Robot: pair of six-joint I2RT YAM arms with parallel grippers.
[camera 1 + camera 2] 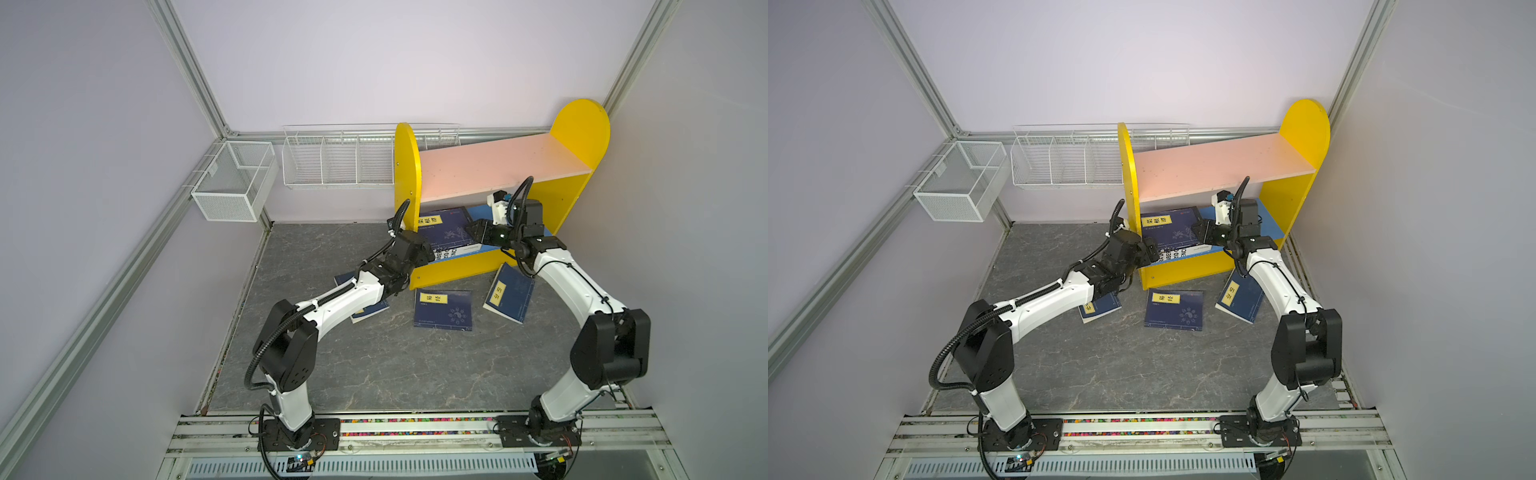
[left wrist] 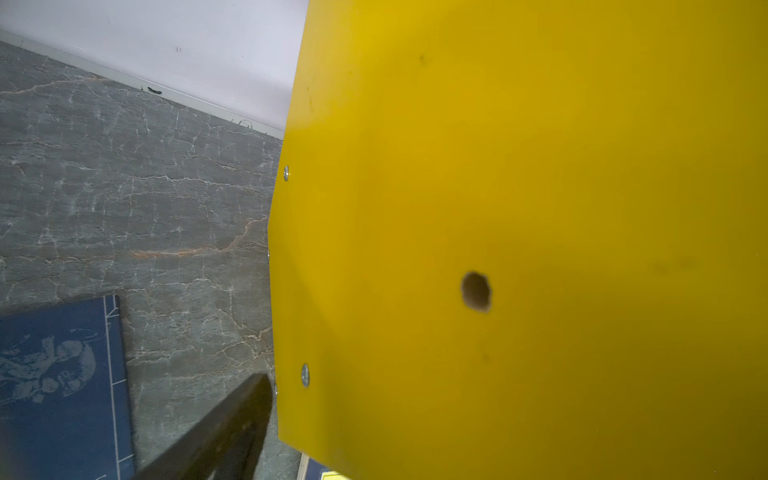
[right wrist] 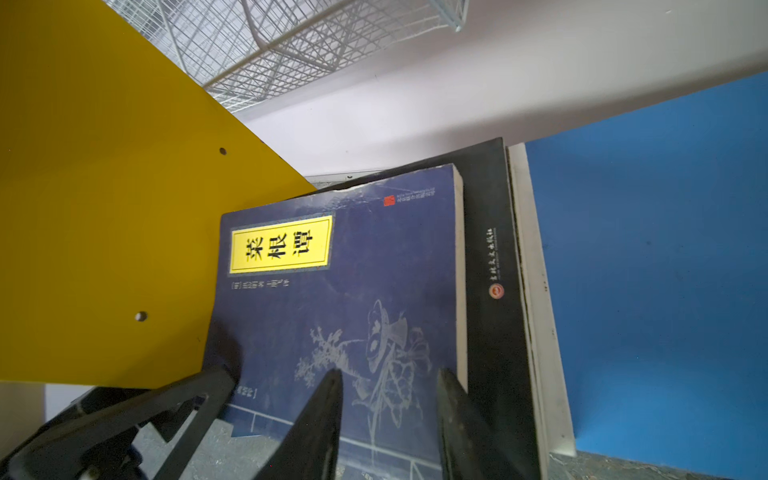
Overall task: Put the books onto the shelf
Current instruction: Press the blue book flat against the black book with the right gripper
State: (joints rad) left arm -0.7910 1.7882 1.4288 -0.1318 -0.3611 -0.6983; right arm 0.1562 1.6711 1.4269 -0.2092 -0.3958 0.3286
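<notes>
Squareness is mattering for pushing the navy book toward nine o'clock: right end effector is hovering part-open and empty, left end effector gaping beside the shelf.

one shelf. four navy books: one navy book inside the shelf, plus a left book, a middle book and a right book on the surface before it. one black book and one white book inside the shelf. beside it, one mesh basket and one divided basket.
</notes>
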